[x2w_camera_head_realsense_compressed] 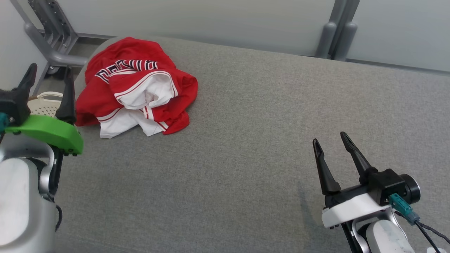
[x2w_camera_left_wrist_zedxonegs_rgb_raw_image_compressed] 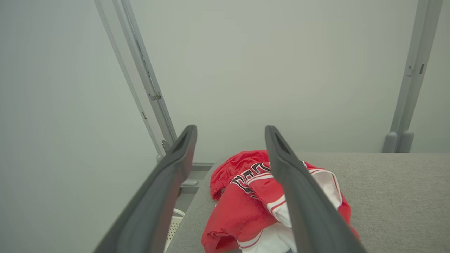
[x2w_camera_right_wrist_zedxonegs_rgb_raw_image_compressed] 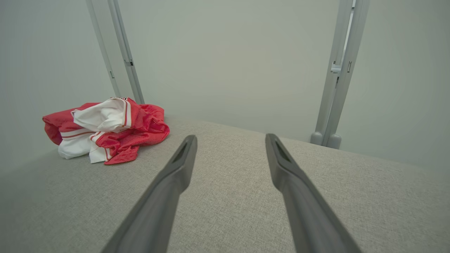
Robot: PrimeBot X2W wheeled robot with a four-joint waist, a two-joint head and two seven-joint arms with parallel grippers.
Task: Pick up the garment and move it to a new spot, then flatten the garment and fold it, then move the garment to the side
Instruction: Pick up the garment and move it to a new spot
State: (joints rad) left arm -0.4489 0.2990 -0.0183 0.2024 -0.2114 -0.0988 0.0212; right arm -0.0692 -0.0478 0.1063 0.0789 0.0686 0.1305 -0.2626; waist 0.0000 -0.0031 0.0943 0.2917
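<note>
Garment [x2w_camera_head_realsense_compressed: 133, 88] lies crumpled on grey fabric surface [x2w_camera_head_realsense_compressed: 263, 140], pale wall [x2w_camera_head_realsense_compressed: 211, 21] behind

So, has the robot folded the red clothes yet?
Not yet. Nothing looks done: the red garment lies crumpled at the far left corner of the grey table. The left gripper and right gripper are open and empty. Picking up, moving, flattening, folding and setting aside are all left.

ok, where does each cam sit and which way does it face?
Head view: on the head, looking forward and down at the grey surface; left gripper lower left, right gripper lower right.
Left wrist view: on that wrist, along its own fingers, over the garment toward the wall.
Right wrist view: on that wrist, along its own fingers, across the surface.
Shared: all three see the garment.
</note>
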